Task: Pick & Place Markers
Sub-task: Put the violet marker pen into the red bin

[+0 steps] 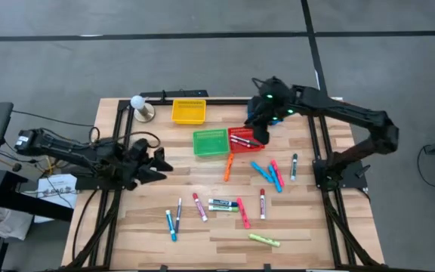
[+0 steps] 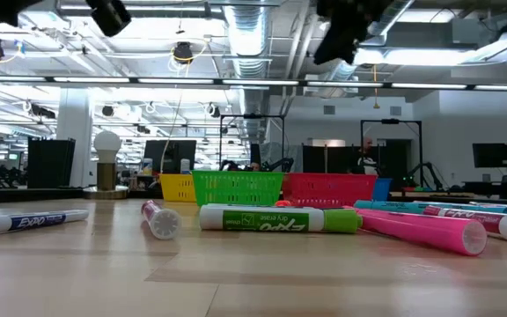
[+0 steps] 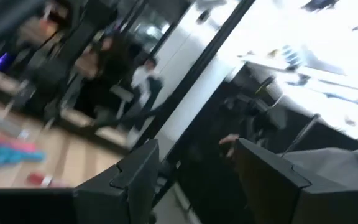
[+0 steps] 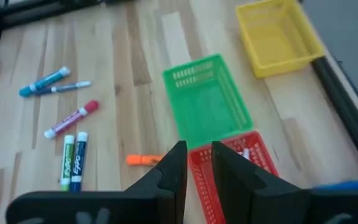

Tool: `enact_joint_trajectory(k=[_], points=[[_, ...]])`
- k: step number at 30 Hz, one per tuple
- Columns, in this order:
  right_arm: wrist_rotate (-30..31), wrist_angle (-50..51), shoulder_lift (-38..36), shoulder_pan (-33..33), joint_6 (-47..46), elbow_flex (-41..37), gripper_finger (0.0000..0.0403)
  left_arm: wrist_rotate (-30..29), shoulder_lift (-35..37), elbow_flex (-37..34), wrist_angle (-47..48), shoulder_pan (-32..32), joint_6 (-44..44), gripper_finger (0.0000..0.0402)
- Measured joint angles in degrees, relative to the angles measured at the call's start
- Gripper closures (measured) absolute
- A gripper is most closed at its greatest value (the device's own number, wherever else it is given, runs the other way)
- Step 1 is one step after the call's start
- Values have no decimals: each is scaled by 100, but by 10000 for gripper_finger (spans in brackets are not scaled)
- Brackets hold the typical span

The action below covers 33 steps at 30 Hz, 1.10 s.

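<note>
So we've got the right gripper [image 4: 196,163] hovering over the red basket [image 1: 245,141], fingers [image 4: 173,171] nearly pinched together with just a thin gap and nothing held between them. Right below the fingertips we see the red basket's near corner with a marker or two [image 4: 244,153] lying inside it. Just past the fingers sits the green basket [image 4: 207,104], and beyond that the yellow basket [image 4: 278,36]. An orange marker [image 4: 143,160] lies on the table [image 1: 149,227] just beside one fingertip. The other markers [image 1: 225,205] are scattered on the wood well away from the fingers, pink, blue, green and purple ones. Our left gripper [image 3: 194,165] is moving at the left edge of the table with its fingers [image 3: 138,180] about half open, empty, all the markers well clear of them
</note>
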<state>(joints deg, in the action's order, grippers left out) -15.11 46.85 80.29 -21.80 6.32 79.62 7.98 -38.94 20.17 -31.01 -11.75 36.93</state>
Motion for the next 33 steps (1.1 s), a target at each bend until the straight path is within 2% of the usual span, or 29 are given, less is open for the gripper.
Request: enact_joint_trajectory(k=[6,10,13,17,22,29,33], points=[[7,-883,-1228,-95,-533,-1405,339,-177,-924,1221,1632,-120,423,192],[9,-1446,-1989,-35,-919,-2240,339,-100,-1463,1900,2882,-134,1198,192],[10,-1912,-2517,41,-1137,-2800,339,-35,-1822,2185,3426,-259,1902,192],[9,-2568,-3169,133,-1361,-3480,339,-78,-2171,2231,3507,-515,2777,192],[9,-3228,-3939,201,-1663,-4217,339,-876,-2532,2219,3525,-841,3559,192],[18,-3705,-4878,359,-2110,-4911,339,-1831,-2983,2214,3457,-967,3384,192],[22,-3642,-5094,448,-2138,-4982,339,-1986,-3095,2207,3275,-882,3490,192]])
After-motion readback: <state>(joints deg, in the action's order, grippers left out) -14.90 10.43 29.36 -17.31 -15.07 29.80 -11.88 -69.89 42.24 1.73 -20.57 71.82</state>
